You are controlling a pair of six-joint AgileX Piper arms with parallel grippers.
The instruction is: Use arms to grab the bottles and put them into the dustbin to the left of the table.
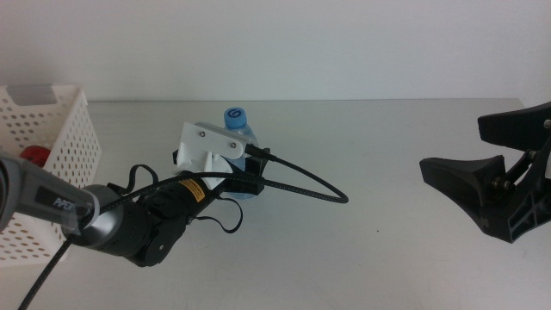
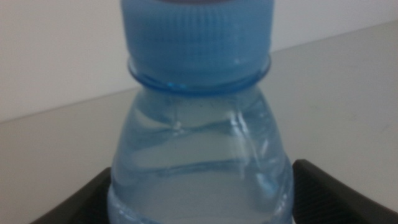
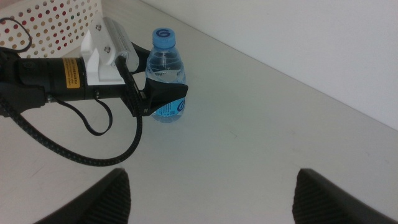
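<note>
Left hand (image 3: 166, 99) clamps the water bottle (image 1: 238, 129); the dustbin (image 1: 60, 138) holds 1 red can (image 1: 33, 156); right hand (image 1: 456, 176) apart.

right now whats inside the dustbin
Through the dustbin's perforated wall and over its rim, something red shows inside, low down. The wall and the left arm hide the rest, so what else is in there cannot be told.

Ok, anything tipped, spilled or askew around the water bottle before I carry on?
Nothing stands out. The water bottle stands upright, capped, on the table, no spill visible, with the left tool around its body. The right tool waits off to the side, open.
</note>
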